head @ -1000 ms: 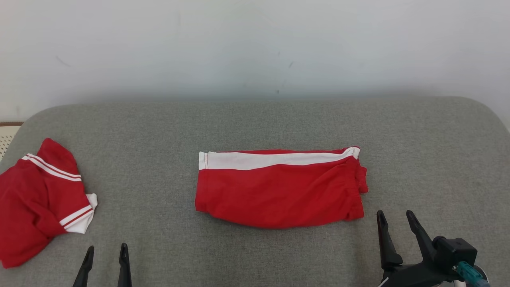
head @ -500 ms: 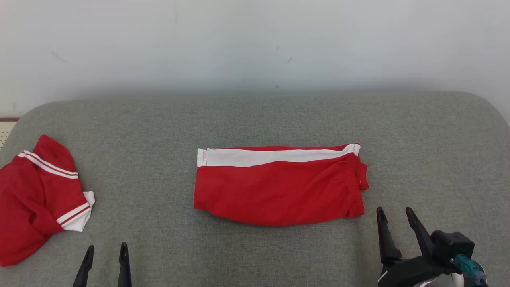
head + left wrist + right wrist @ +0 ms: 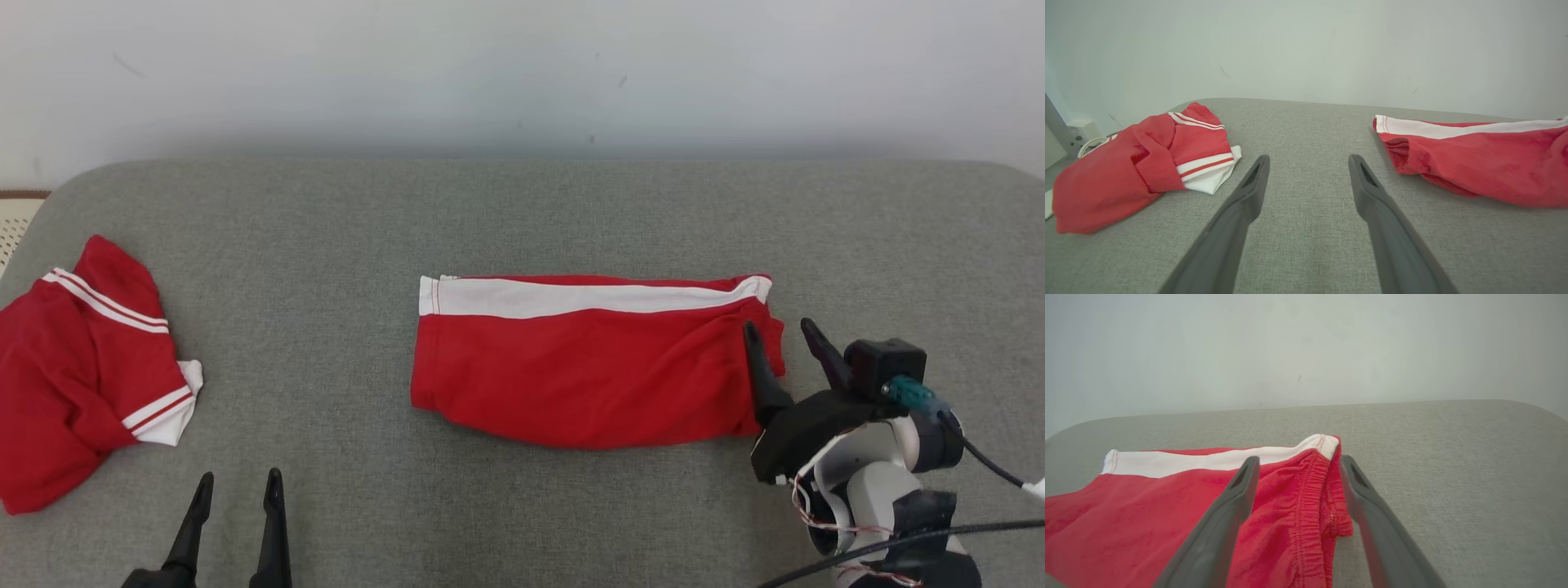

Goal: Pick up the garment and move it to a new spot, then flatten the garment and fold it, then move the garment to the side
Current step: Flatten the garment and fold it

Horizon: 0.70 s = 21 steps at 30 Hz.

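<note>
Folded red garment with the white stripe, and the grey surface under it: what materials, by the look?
Folded red garment with white stripe: soft matte knit, likely cotton or polyester jersey; it wrinkles softly and its elastic waistband is gathered. Grey surface: matte woven upholstery cloth with a flecked weave; rounded corners hint at padding beneath.

Head camera looks down; wrist cameras low, sharing folded garment (image 3: 588, 367).
</note>
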{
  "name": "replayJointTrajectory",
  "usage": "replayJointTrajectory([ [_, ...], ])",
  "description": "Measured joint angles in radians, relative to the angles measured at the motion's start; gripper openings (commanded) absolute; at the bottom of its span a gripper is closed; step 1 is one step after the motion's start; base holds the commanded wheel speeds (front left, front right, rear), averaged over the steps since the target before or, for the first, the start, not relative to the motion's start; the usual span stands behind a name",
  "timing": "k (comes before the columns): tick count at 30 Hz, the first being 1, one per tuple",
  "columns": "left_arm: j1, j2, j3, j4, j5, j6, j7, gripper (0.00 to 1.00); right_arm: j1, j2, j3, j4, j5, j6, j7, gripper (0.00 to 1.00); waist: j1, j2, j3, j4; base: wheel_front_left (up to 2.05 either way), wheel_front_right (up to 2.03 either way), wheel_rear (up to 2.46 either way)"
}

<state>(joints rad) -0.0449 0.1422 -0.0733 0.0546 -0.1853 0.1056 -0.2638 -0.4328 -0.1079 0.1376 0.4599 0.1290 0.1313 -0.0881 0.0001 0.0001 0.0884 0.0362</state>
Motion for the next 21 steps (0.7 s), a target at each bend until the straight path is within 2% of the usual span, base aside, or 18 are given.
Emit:
replayJointTrajectory([
  [5,-0.021,-0.007,0.0,0.009,0.0,-0.008,0.0,1.0,-0.109,-0.025,-0.023,0.161,-0.002,0.0,-0.002,1.0,0.0,0.0,0.027,0.019,0.0,0.0,0.0],
  [6,-0.021,-0.007,0.0,0.009,0.0,-0.008,0.0,1.0,-0.109,-0.025,-0.023,0.161,-0.002,0.0,-0.002,1.0,0.0,0.0,0.027,0.019,0.0,0.0,0.0],
  [15,-0.048,-0.02,0.009,0.014,0.003,-0.023,0.0,1.0,-0.237,-0.037,-0.067,0.431,-0.005,0.0,-0.016,1.0,0.0001,0.0,0.071,0.038,0.0,0.0,0.0],
  [21,-0.063,-0.025,0.015,0.025,0.009,-0.034,0.0,1.0,-0.285,-0.031,-0.089,0.566,-0.004,0.0,-0.022,1.0,0.0001,0.0001,0.088,0.04,0.0,0.0,0.0],
])
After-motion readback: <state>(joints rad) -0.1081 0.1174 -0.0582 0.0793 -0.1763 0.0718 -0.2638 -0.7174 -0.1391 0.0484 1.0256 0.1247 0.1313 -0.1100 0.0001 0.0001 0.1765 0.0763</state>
